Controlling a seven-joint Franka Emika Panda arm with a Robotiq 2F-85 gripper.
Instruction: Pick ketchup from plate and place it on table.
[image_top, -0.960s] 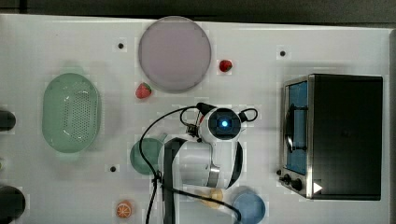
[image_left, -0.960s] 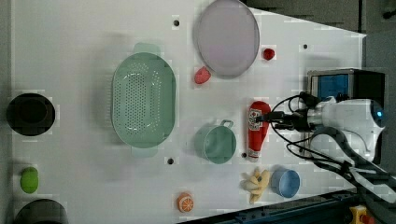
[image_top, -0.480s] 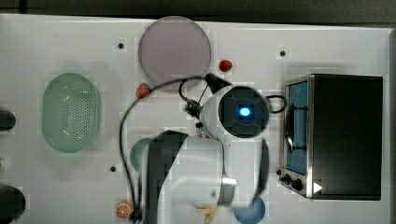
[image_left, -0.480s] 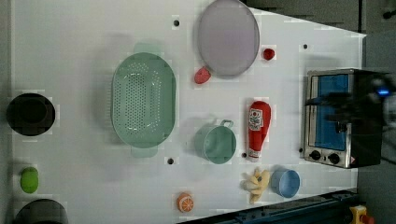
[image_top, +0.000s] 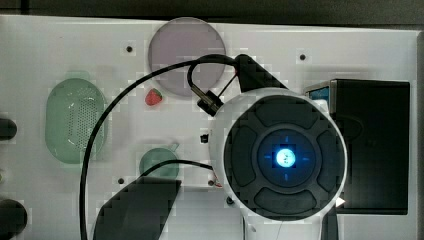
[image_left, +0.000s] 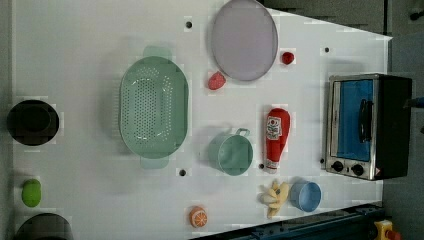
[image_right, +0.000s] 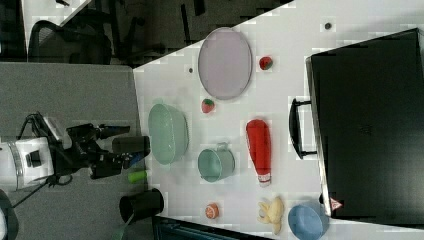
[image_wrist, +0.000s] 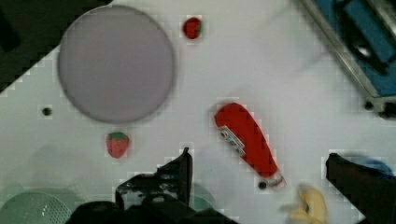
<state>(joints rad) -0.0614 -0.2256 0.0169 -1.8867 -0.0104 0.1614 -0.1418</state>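
In the left view, going left to right: green basket (image_left: 153, 106), teal cup (image_left: 231, 153), then the ketchup (image_left: 276, 137) lying flat on the table (image_left: 90, 45), clear of the bare plate (image_left: 244, 39), beside the toaster oven (image_left: 367, 126). In the wrist view, the gripper (image_wrist: 259, 175) has its fingers spread wide, holding nothing.

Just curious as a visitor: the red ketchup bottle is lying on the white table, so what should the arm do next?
Probably nothing but stay clear: the ketchup lies flat on the table, apart from the bare plate, and the pincer is open.

Robot arm (image_top: 285, 160) — over white table (image_top: 60, 60)
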